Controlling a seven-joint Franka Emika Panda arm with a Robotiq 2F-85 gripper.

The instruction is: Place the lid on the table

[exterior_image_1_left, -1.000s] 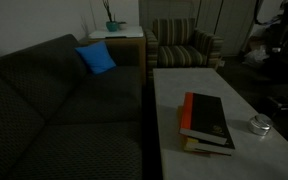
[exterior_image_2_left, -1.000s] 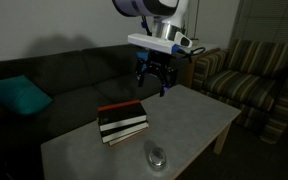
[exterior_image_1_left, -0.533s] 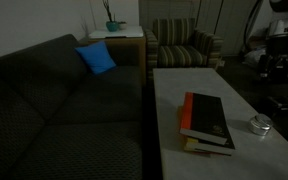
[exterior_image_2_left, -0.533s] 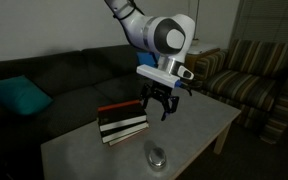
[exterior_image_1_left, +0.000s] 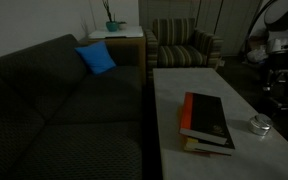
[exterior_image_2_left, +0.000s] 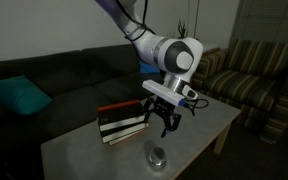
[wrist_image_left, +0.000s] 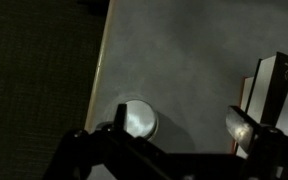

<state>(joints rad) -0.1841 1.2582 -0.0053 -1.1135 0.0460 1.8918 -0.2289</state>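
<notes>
A long rectangular coffee table [exterior_image_2_left: 209, 118] with a pale, stone-like top is seen, much of its flat surface left bare. A red-and-black book stack [exterior_image_2_left: 121, 121] is laid on it, and the tool [exterior_image_2_left: 165, 126] is held in the air just beside that stack, jaws spread wide, nothing gripped. The lid [exterior_image_2_left: 157, 155], small, round and shiny, is found lying on the table near its edge, below the tool.

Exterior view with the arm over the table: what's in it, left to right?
teal cushion → stack of books → lid → striped armchair. End effector left out: it hangs over the books/lid boundary.
</notes>
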